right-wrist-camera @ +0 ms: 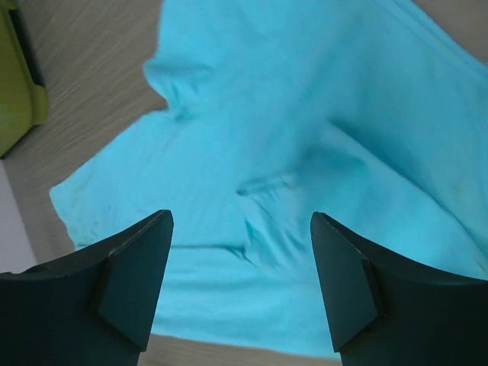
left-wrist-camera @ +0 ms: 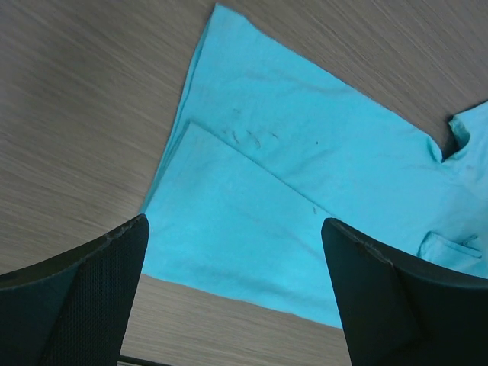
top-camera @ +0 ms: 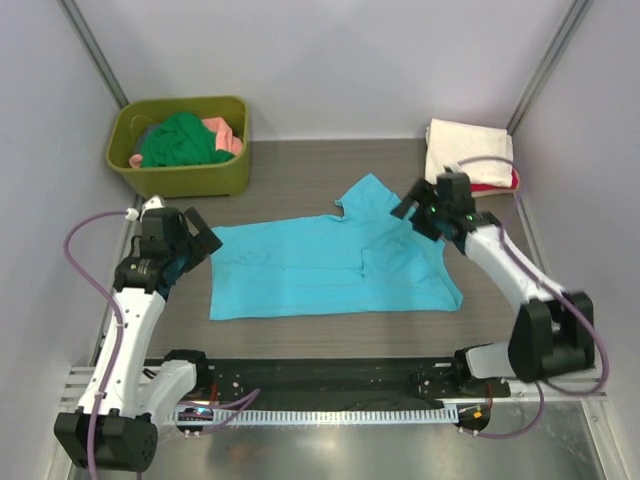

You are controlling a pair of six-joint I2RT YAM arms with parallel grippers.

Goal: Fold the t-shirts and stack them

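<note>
A turquoise-blue t-shirt (top-camera: 320, 265) lies partly folded in the middle of the table, one sleeve sticking out toward the back. It also shows in the left wrist view (left-wrist-camera: 305, 175) and the right wrist view (right-wrist-camera: 305, 152). My left gripper (top-camera: 200, 240) hovers open and empty at the shirt's left edge. My right gripper (top-camera: 418, 212) hovers open and empty over the shirt's right part. A dark green shirt (top-camera: 180, 140) and a salmon-pink one (top-camera: 228, 135) lie in the olive tub (top-camera: 190, 180). A folded cream-white shirt (top-camera: 468, 150) lies on a red one (top-camera: 512, 182) at the back right.
The olive tub stands at the back left; its edge shows in the right wrist view (right-wrist-camera: 19, 84). Grey walls close in the table on three sides. A black rail (top-camera: 320, 380) runs along the near edge between the arm bases.
</note>
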